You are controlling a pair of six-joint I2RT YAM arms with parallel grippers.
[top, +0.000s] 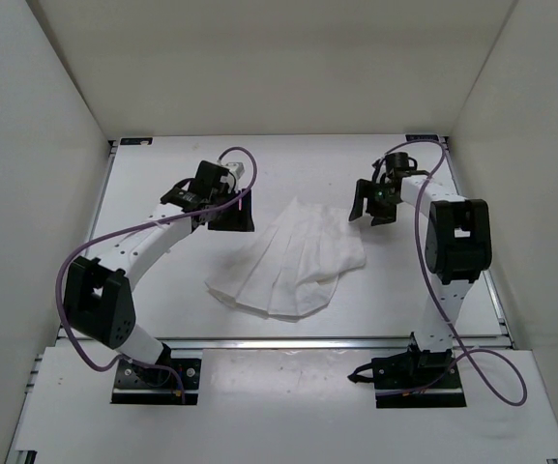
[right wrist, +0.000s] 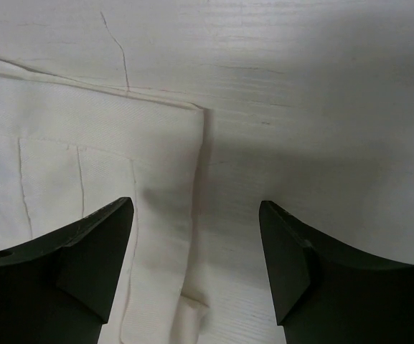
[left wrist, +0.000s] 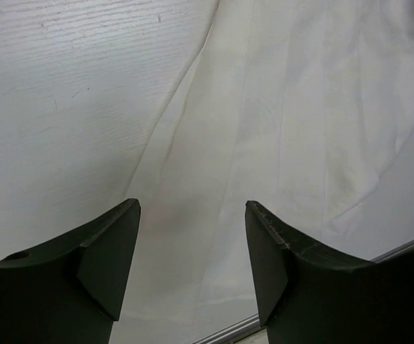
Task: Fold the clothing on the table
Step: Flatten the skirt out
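clothing (top: 293, 261) is lying rumpled mid table (top: 143, 174), looking light, limp, thin. left pincer (top: 232, 217) and right pincer (top: 367, 211) are hovering spread, empty; pinching far corners seems best.

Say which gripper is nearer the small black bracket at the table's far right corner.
Right. The right gripper hovers near the bracket; the left gripper is beyond the white cloth garment.

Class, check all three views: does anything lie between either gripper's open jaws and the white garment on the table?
Nothing visible does. The left gripper hangs, jaws open, directly over the left edge of the white garment; the right gripper, also open, over its far right corner. No other object intervenes.
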